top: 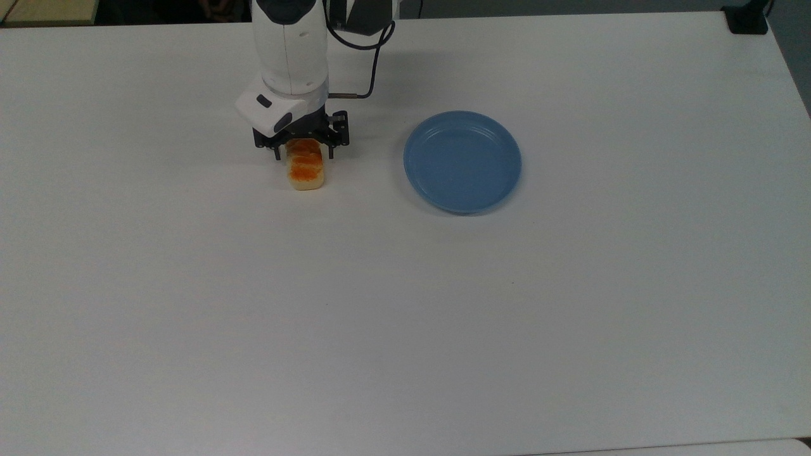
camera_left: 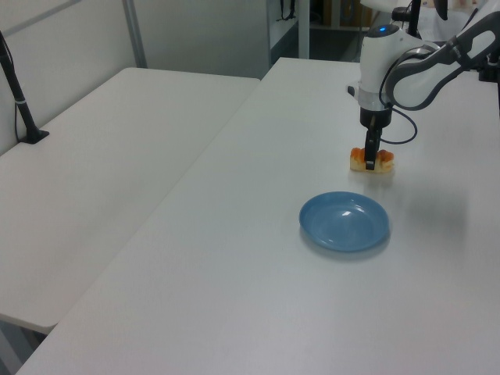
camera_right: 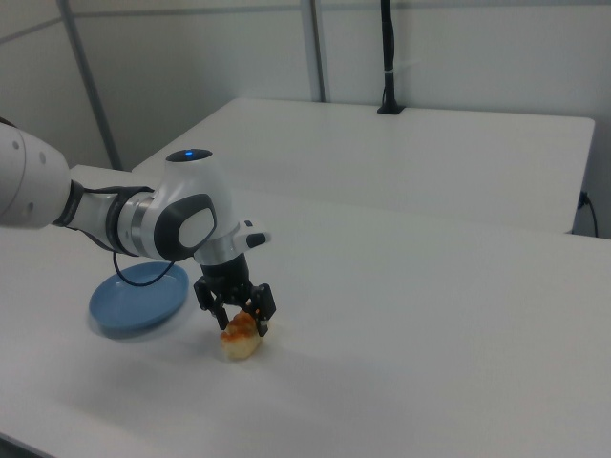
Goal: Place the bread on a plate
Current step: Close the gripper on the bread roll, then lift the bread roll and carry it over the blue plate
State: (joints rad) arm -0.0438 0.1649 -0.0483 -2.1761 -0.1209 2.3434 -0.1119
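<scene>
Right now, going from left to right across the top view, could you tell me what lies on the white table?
The bread, with the end effector down over its far end → a stretch of bare white table → the blue plate, with nothing on it.

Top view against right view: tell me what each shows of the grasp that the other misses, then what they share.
Top view alone: both fingers stand apart, one on each side of the bread's far end, and the plate lies bare to the top view's right of the bread.

Right view alone: the arm comes in from the right view's left, the bread sits flat on the table, and the plate lies behind the wrist.

Both: the gripper is lowered over one end of the bread, which rests on the table, off the plate.
</scene>
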